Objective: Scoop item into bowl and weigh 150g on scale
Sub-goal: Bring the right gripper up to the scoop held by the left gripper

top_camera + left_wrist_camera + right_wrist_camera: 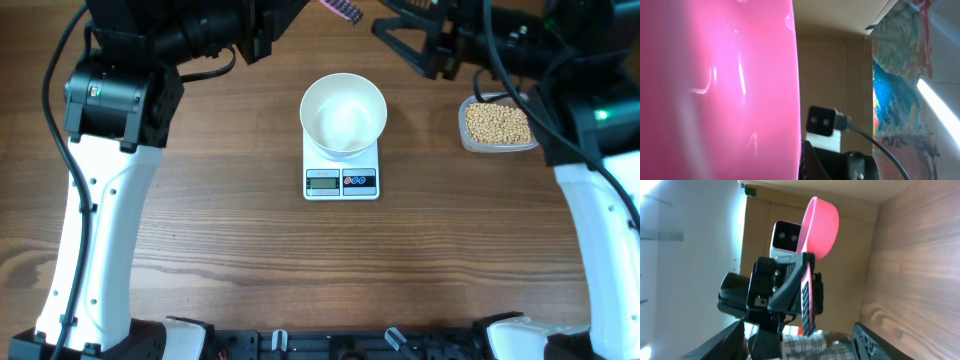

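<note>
An empty white bowl [343, 115] stands on a small white scale [341, 181] at the table's middle. A clear tub of tan beans [497, 125] sits to its right. My left gripper [285, 20] is at the far edge, shut on a pink scoop [819, 226]; the scoop's bowl fills the left wrist view [715, 90], and its handle end [343, 9] shows overhead. My right gripper [420, 45] hovers at the back, left of the tub. It faces the left gripper with its fingers [875, 342] spread open and nothing between them.
Both arms' white links run down the left and right sides of the table. Bare wood lies in front of the scale. A cardboard box stands beyond the far edge.
</note>
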